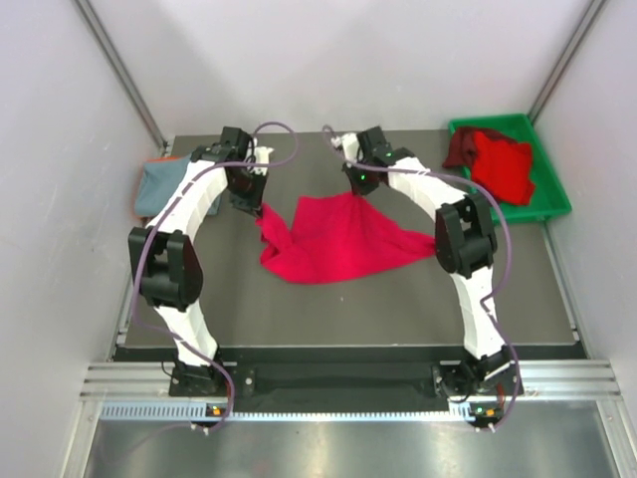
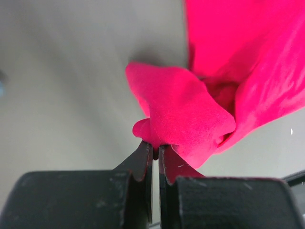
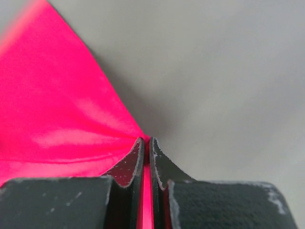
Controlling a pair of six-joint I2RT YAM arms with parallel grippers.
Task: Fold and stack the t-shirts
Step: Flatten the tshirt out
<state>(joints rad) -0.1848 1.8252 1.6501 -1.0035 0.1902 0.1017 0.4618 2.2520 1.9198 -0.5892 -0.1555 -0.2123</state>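
Over the dark table (image 1: 398, 309), we see the left gripper (image 2: 156, 149) and right gripper (image 3: 147, 141) each clamped on 1 red t-shirt (image 1: 338, 244).

Item: left end effector (image 2: 156, 160). Two dark fingers (image 2: 141, 164) rose from the bottom of the frame, and the jaws stood nearly touching, clamped on cloth.
Held: bright red t-shirt (image 2: 190, 114). A bunched fold was pinched at the fingertips and a small lobe bulged to their left. The rest spread up and right, out of frame.
Beneath: plain grey counter (image 2: 71, 86), blurred, with a soft shadow above the fold.
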